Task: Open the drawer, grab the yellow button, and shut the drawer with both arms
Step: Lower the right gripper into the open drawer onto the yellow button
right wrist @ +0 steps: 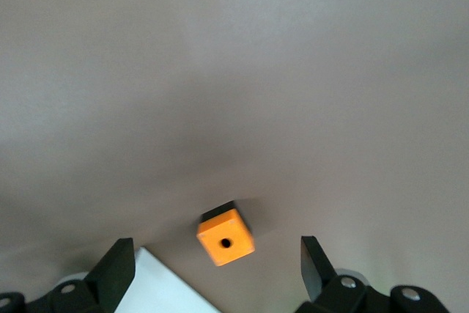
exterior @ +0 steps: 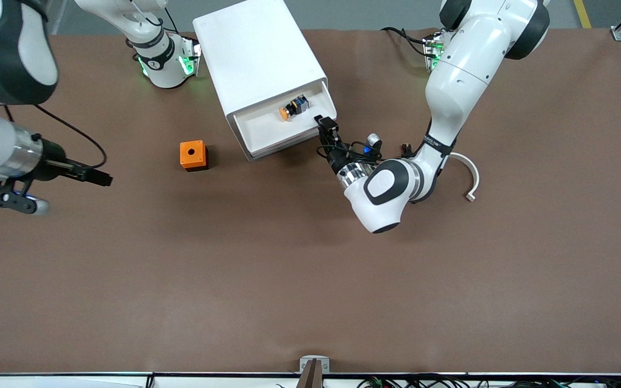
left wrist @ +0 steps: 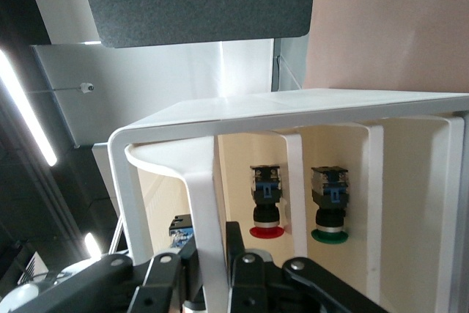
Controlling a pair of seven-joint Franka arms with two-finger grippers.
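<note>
Our left claw [exterior: 325, 128] clamps the drawer [exterior: 281, 132] front; the button [exterior: 294, 107] lies just inside, far from our spread, waiting right claw [exterior: 103, 178].

The left gripper [left wrist: 212, 273] is clamped on the thin white front wall of the drawer [left wrist: 209, 203], one black finger [left wrist: 165, 280] on each side of it. Past that wall, the cabinet [left wrist: 308, 104] shows cream compartments split by white dividers. One holds a red-capped button [left wrist: 266, 207], the next a green-capped button [left wrist: 329, 210], both with black bodies and blue ends.
</note>
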